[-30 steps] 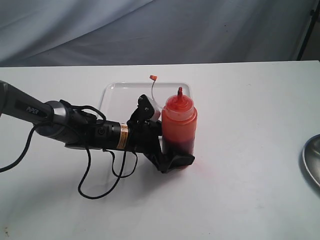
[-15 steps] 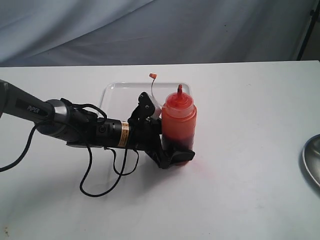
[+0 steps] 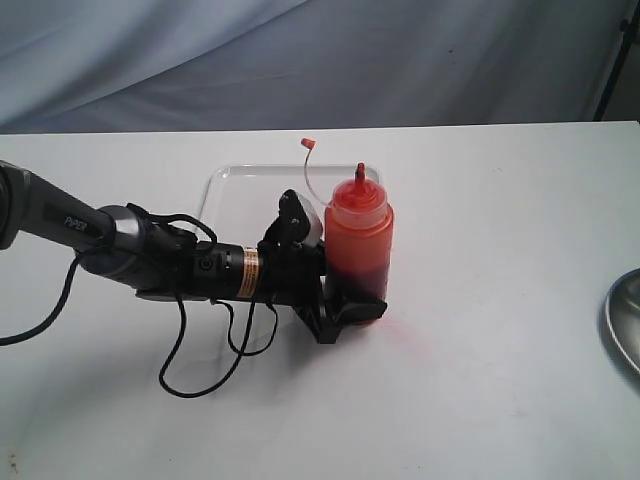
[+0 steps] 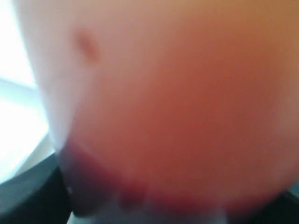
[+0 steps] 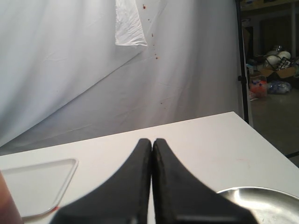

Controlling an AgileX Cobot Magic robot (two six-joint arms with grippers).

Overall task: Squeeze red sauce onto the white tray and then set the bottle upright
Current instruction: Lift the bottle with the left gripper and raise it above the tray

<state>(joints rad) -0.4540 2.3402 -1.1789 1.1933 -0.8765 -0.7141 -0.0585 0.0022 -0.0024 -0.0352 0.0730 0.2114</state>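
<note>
While your left gripper clamps the lower body of the translucent orange-red plastic squeeze bottle, it stands upright at the exterior-view right end of the flat white plastic tray; right gripper fingers pressed together, empty.

Count: 1 bottle with 1 tethered cap. 1 white tray, directly behind the bottle. 1 metal dish, well right of the bottle, cropped by the frame edge. 2 grippers: left gripper at the bottle's base; right gripper visible only in its wrist view.
</note>
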